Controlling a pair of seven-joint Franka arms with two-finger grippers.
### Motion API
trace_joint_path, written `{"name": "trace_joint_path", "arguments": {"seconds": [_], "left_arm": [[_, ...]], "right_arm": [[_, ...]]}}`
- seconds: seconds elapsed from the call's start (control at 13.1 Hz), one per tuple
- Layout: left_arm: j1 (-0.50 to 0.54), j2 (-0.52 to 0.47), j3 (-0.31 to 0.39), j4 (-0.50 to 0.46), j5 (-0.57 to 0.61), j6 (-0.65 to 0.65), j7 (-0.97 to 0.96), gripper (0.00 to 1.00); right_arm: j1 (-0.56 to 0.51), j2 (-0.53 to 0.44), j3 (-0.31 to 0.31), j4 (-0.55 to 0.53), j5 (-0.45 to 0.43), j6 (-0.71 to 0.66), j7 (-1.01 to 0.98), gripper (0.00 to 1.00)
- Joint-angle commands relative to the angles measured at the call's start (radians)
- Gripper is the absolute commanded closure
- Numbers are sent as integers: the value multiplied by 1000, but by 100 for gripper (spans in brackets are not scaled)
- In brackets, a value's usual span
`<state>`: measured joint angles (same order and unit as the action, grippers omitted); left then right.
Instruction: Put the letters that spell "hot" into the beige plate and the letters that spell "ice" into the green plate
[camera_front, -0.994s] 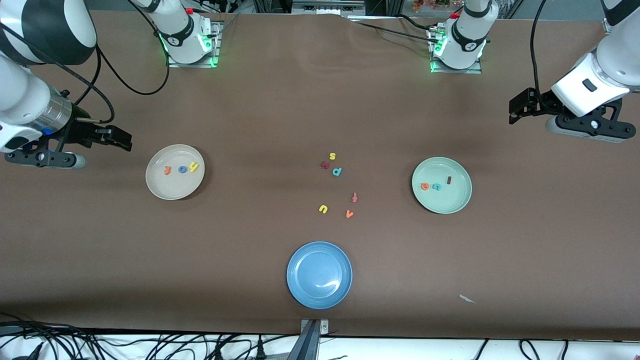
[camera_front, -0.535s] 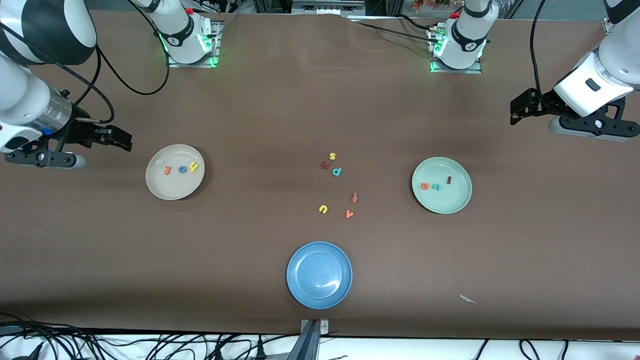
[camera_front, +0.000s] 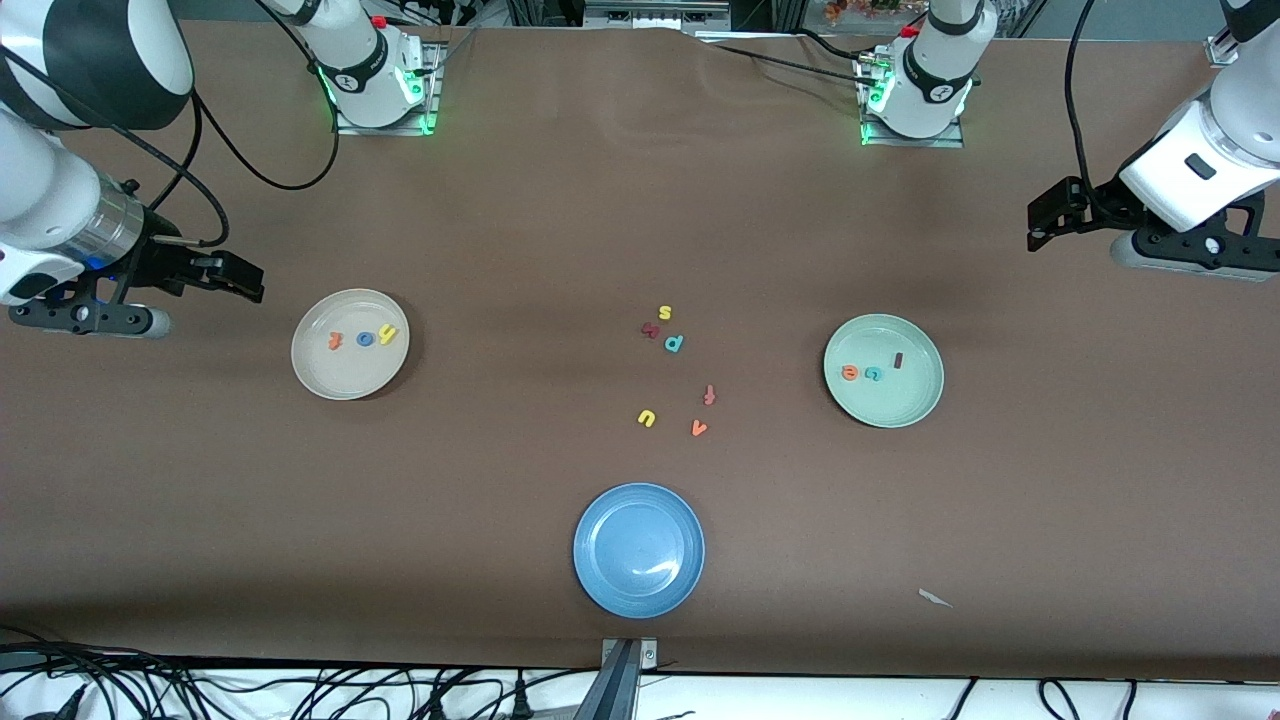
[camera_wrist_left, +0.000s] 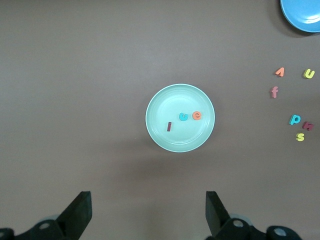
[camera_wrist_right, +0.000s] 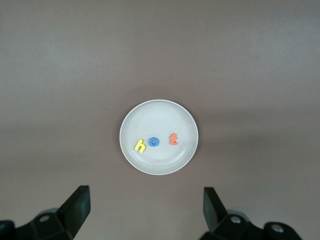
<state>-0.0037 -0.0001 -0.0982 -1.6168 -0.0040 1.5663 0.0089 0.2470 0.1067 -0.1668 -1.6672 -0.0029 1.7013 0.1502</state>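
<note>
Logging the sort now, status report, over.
Left gripper open, empty, over bare table. Right gripper likewise. Hot letters in beige plate; ice letters in green plate. Nothing in the way.

Bare brown table (camera_front: 520, 240) lies wide around the round cream-beige plate (camera_front: 330, 385), the pale mint-green plate (camera_front: 905, 405) and the blue plate (camera_front: 600, 580). Only a loose cluster of tiny foam letters (camera_front: 675, 343), seemingly flat, occupies the middle between them.

Brown table (camera_front: 500, 200) (three plates, loose letters)
</note>
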Motion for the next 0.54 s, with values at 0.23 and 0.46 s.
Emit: {"name": "trace_joint_path", "arguments": {"seconds": [0.23,0.46], "left_arm": [[1,11,-6,32,9,-25,-7,0],[2,12,-5,32,9,-23,-3,0]], "right_arm": [[-9,-16,6,-9,14,3,-14,0],[-11,-16,3,-9,14,3,-15,0]]}}
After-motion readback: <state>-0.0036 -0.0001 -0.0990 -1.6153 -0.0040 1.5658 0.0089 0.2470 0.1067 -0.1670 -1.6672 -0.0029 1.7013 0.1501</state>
